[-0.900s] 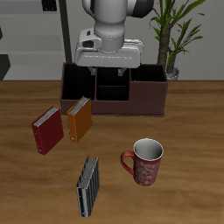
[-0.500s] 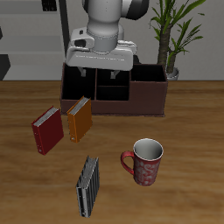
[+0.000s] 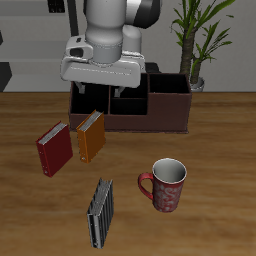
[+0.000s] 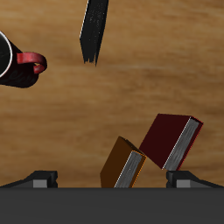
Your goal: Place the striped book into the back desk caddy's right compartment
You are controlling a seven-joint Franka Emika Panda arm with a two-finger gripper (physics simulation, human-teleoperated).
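Low in the exterior frame, a little left of centre, the striped book [image 3: 101,211] stands upright on the wooden table [image 3: 215,150] near the front edge, untouched. To its right stands a red mug [image 3: 167,185]. Up and to the left, a red book [image 3: 55,148] and an orange book [image 3: 91,136] lie side by side, well apart from the striped one. Across the upper middle sits the back desk caddy [image 3: 160,112], long and dark brown; its right compartment [image 3: 84,101] is the end bin at the frame's right, clear of the arm. The gripper [image 3: 94,100] hangs just in front of the other end, above the table, its two fingers spread apart and holding nothing. A potted plant [image 3: 197,40] rises at the upper right.

From the wrist camera, the striped book [image 4: 94,30] shows as a dark slab, with the mug [image 4: 17,63] off to one side. The orange book [image 4: 123,163] and red book [image 4: 171,140] sit close together, and the gripper's fingertips [image 4: 41,179] stand wide apart with the orange book in view between them.
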